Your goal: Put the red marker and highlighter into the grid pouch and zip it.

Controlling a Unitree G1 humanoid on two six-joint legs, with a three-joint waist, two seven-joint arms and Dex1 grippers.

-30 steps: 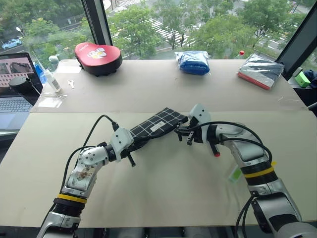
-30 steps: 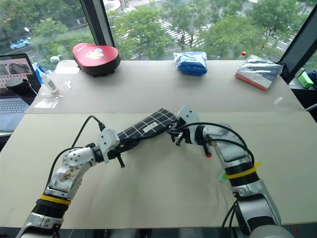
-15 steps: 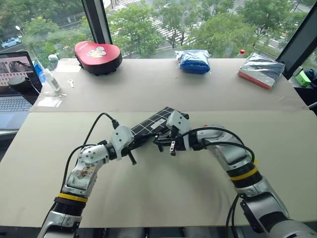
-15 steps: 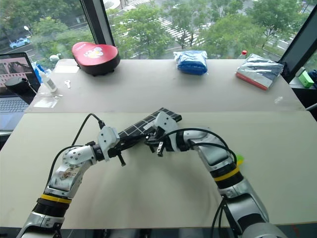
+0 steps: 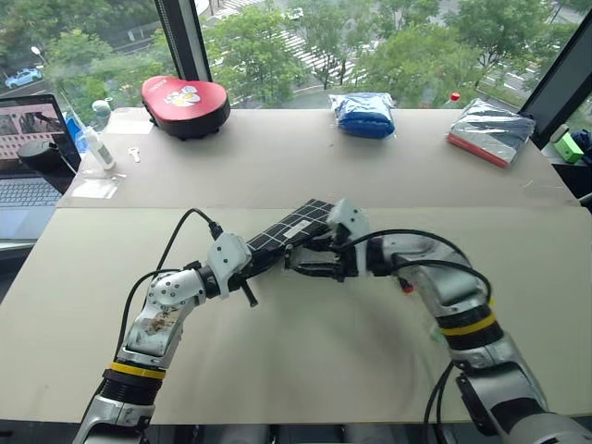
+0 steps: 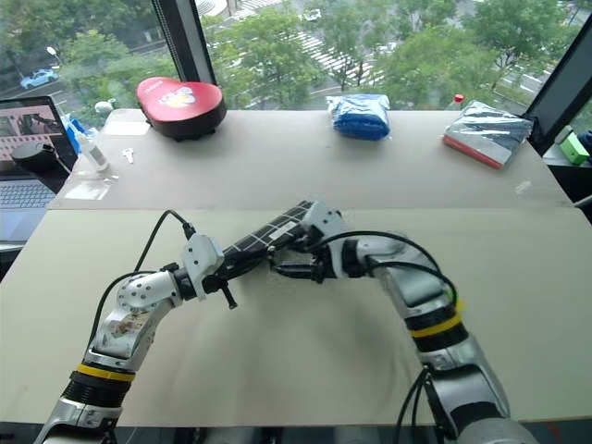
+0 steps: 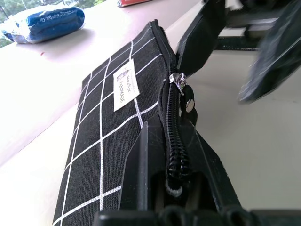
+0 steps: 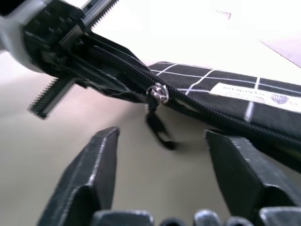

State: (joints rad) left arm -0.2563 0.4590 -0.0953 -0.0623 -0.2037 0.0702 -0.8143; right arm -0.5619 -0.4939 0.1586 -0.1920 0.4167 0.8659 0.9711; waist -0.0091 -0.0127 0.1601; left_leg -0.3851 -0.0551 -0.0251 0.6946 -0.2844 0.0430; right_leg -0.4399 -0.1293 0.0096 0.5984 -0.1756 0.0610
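Black grid pouch (image 5: pixel 294 228) pinched by left gripper (image 7: pixel 175 181); right gripper (image 8: pixel 162 150) spread, seemingly touching nothing.

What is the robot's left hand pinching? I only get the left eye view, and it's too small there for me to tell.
Observer: The left wrist view shows the left gripper shut on the zipper edge of the grid pouch, at one end.
Operator: And the right hand?
Observer: In the right wrist view the right gripper is open, its fingers wide apart.
Operator: Is it holding the zipper tab?
Observer: No. The zipper pull hangs free below its slider, ahead of those fingers, untouched.
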